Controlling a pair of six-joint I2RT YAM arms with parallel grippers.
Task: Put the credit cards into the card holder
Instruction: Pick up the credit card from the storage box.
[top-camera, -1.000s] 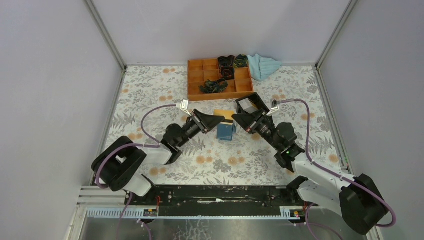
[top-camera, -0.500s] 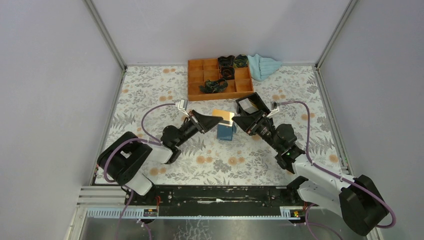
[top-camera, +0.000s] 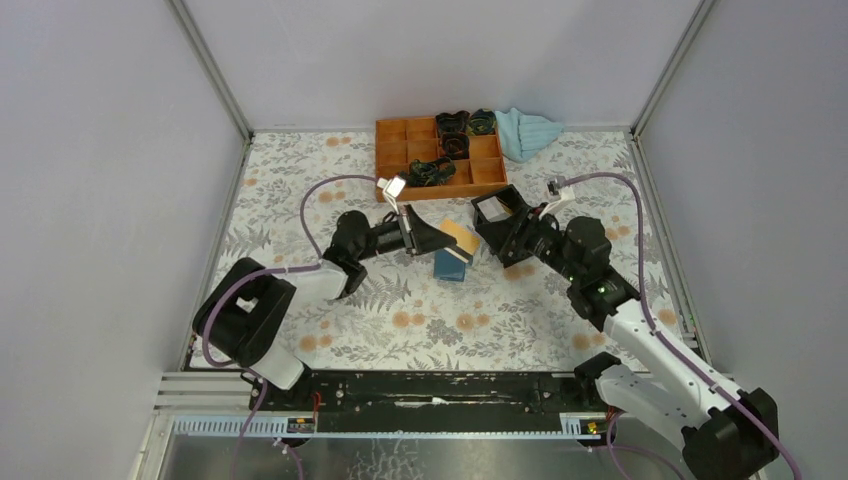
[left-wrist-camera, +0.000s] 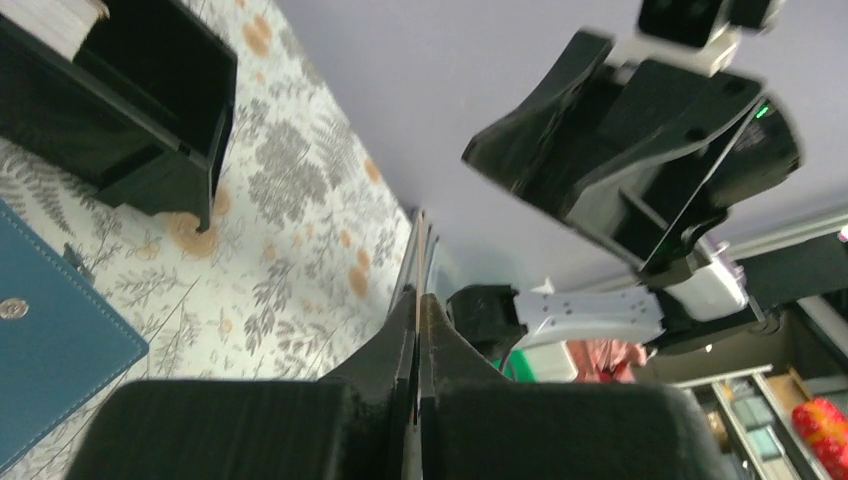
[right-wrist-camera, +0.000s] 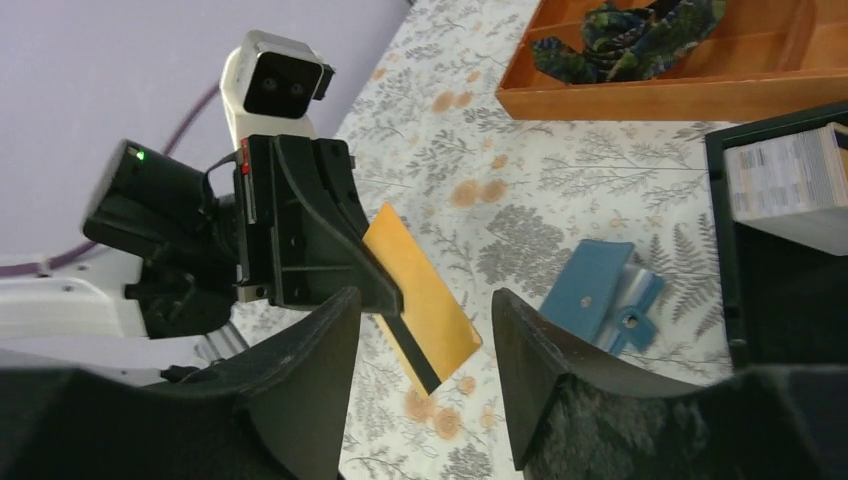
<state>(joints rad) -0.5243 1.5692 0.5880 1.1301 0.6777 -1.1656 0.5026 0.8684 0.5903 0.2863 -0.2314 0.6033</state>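
A: So, what's diff vs a sec ago?
B: Card swapped sides. The left hand (top-camera: 438, 238) is now pinched tight on the tan-orange card (right-wrist-camera: 420, 300). The right hand (right-wrist-camera: 423, 295) let go, jaws wide, and backed off to the right of the top view.
A: Which way's it pointing?
B: In the right wrist view the long axis runs upper left to lower right, free end lower right, w/ a dark stripe on the lower-left edge. The card holder (top-camera: 452, 265) lies on the tabletop (top-camera: 300, 180) at mid-frame, just under the card.
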